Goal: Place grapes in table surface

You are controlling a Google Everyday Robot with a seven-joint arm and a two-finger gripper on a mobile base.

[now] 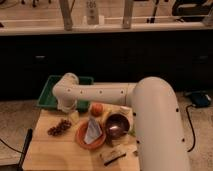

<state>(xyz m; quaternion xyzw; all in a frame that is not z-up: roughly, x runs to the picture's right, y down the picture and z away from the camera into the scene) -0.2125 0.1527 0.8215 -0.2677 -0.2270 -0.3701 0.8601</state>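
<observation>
The grapes (60, 127) lie on the tabletop (50, 150), left of centre in the frame, their long axis slanting from lower left to upper right. Just up-right of them the pincer (71, 114) stands wide open, holding nothing.

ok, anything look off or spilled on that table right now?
Nothing stands out. The grapes lie in one bunch on the table surface, left of the orange plate. The gripper hangs open just behind them, by the green tray. Nothing looks spilled or tipped.
</observation>
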